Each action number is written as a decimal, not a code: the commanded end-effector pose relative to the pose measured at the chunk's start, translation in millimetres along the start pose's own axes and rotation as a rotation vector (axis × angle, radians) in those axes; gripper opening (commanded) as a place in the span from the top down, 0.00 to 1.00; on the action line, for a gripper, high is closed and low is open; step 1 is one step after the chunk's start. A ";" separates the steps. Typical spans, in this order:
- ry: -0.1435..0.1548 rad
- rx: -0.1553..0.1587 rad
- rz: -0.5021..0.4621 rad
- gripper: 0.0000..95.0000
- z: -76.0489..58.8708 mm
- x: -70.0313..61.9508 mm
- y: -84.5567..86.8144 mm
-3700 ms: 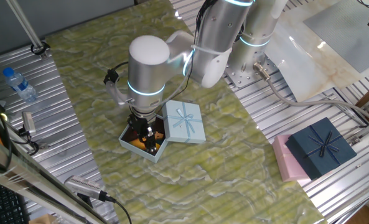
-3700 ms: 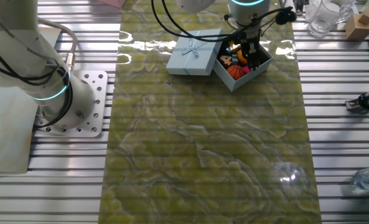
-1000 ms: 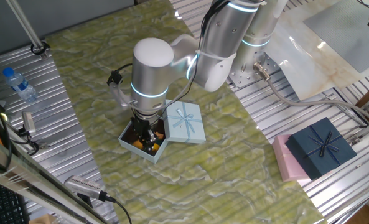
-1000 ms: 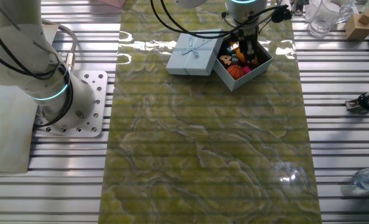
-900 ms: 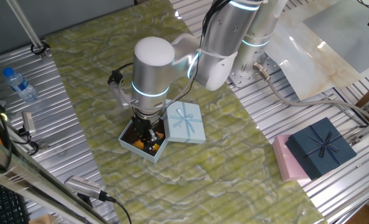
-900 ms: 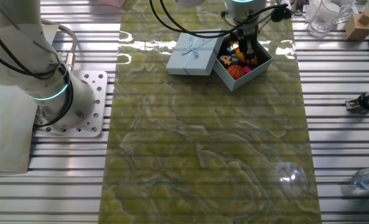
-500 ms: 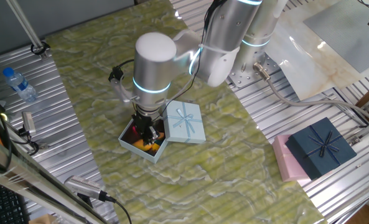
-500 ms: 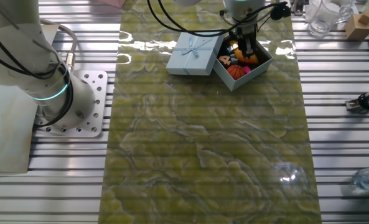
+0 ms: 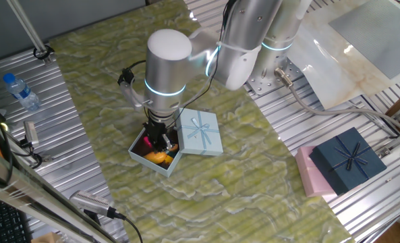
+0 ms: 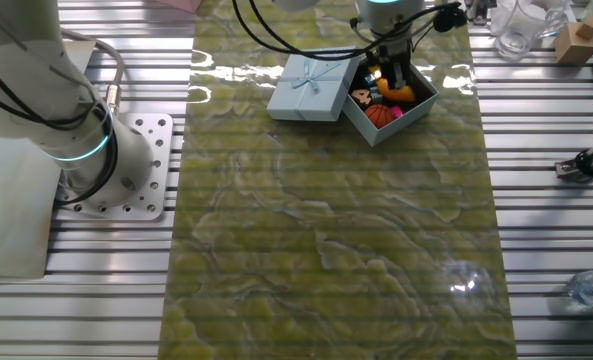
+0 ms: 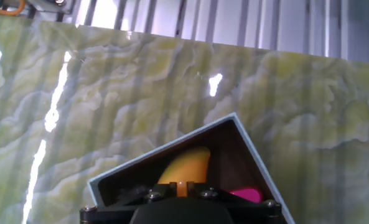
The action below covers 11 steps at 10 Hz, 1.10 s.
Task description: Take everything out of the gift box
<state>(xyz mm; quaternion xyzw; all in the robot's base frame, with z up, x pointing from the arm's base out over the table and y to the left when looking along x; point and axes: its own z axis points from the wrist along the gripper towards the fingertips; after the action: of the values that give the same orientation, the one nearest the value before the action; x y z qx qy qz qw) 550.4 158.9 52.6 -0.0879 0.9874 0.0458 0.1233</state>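
The pale-blue gift box (image 9: 148,159) stands open on the green mat, its bow lid (image 9: 200,131) leaning against its right side. My gripper (image 9: 158,141) hangs just above the box's dark inside. In the hand view its fingers (image 11: 182,185) are shut close together on a small orange piece. Below them lie a yellow-orange mango-like fruit (image 11: 185,164) and a magenta piece (image 11: 246,195). The other fixed view shows the box (image 10: 417,104), the lid (image 10: 311,85), the gripper (image 10: 389,76), an orange basketball (image 10: 378,115), the mango fruit (image 10: 403,93) and the magenta piece (image 10: 397,113).
A dark navy box with a bow (image 9: 348,160) sits on a pink box (image 9: 307,174) at the right edge. A water bottle (image 9: 21,92) lies at the left. The arm's base plate (image 10: 126,165) is beside the mat.
The gripper has risen a little out of the box over the last second, uncovering the mango-like fruit. Box and lid have stayed put.
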 end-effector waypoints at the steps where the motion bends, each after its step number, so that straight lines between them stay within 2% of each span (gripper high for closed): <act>1: 0.003 0.007 0.046 0.00 -1.7 1.5 -0.5; 9: -0.015 0.005 0.063 0.00 2.2 -0.7 -2.2; 10: -0.025 0.004 0.072 0.20 7.4 -4.0 -5.2; 11: -0.048 -0.004 0.086 0.20 12.9 -6.2 -6.5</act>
<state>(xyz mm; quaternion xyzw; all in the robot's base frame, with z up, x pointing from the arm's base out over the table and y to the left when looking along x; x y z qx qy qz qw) 559.5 154.6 45.0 -0.0460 0.9879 0.0503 0.1394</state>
